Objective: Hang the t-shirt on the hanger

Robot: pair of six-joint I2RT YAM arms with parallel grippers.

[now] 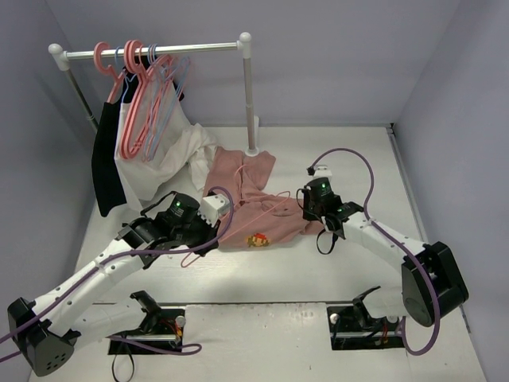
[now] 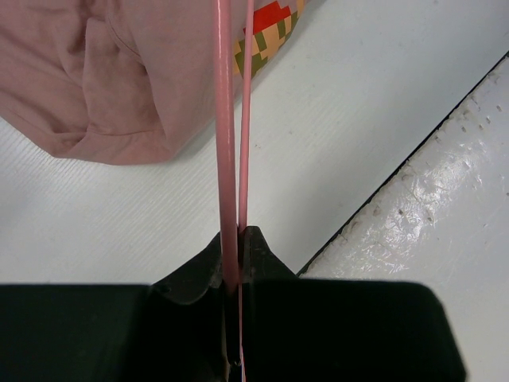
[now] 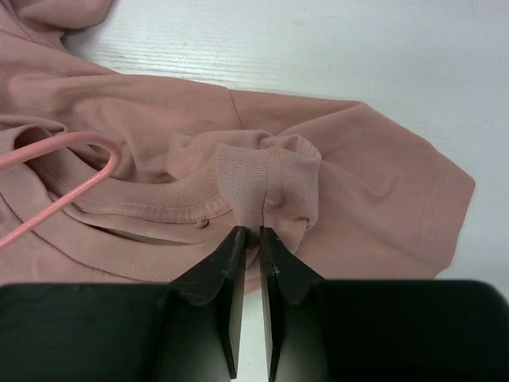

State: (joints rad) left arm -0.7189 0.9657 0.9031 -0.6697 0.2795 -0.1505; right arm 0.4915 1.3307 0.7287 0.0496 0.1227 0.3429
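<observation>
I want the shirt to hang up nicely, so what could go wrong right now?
1. The left gripper pinches the thin pale-pink triangular hanger at only a narrow spot, so it might twist or slip.
2. The right gripper holds just a small fold of collar on the dusty salmon-pink cotton t-shirt; it could pull free.
3. The shirt lies crumpled, so the hanger might snag a fold instead of entering the neck.

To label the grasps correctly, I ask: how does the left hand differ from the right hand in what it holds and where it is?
The left hand clamps two thin bars of the hanger; the right hand pinches the ribbed collar of the t-shirt. The left hand is over the table beside the t-shirt; the right hand meets its neckline. Both are shut.
</observation>
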